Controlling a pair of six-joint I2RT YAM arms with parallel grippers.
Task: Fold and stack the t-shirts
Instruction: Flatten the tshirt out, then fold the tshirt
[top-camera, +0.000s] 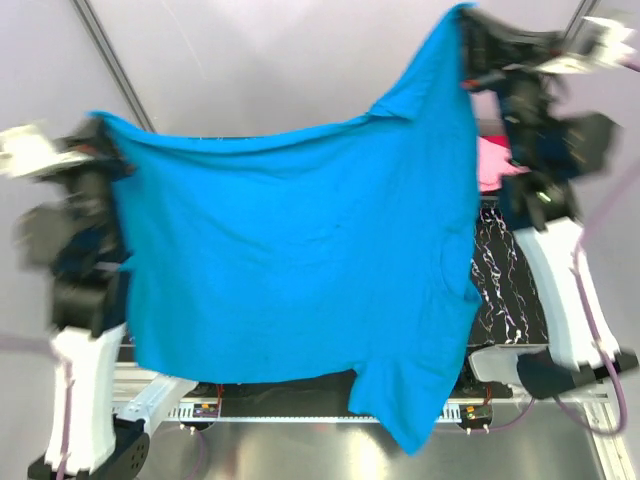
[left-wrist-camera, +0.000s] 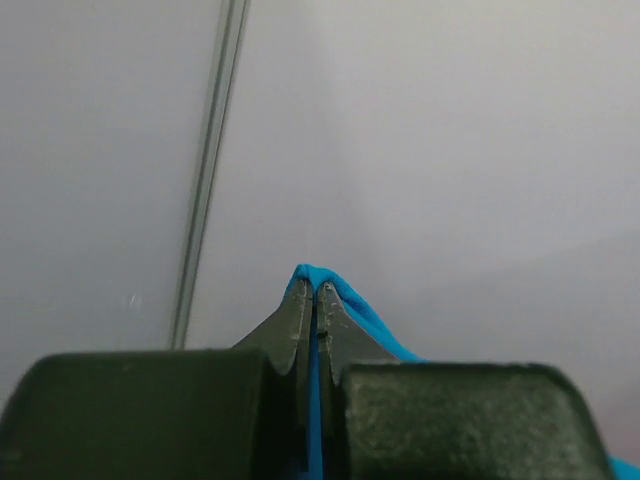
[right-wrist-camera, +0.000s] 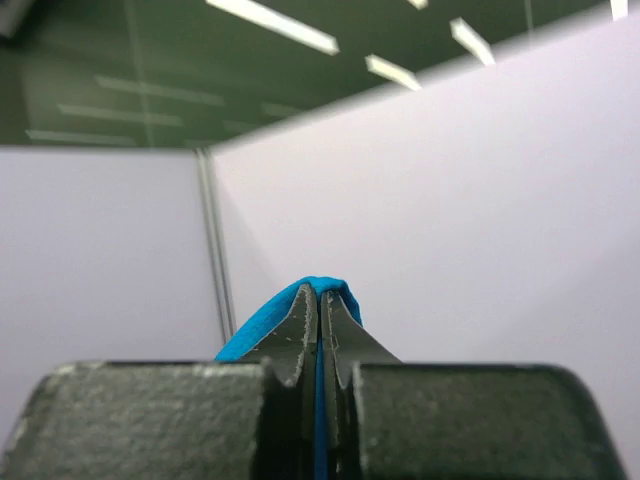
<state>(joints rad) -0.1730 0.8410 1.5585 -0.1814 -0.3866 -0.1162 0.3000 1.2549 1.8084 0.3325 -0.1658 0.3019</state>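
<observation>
The turquoise-blue t-shirt (top-camera: 300, 270) hangs spread wide in the air between both raised arms and hides most of the table in the top view. My left gripper (top-camera: 105, 135) is shut on its left top corner; blue cloth (left-wrist-camera: 340, 295) folds over the closed fingertips in the left wrist view. My right gripper (top-camera: 470, 30) is shut on the higher right top corner; blue cloth (right-wrist-camera: 290, 297) wraps the closed tips in the right wrist view. A pink t-shirt (top-camera: 492, 162) shows behind the right arm. A bit of a red shirt shows beside it; any other shirts are hidden.
A black marbled surface (top-camera: 505, 280) shows at the right under the hanging shirt. The metal rail (top-camera: 300, 405) with the arm bases runs along the near edge. Both wrist views face pale wall panels (left-wrist-camera: 450, 150).
</observation>
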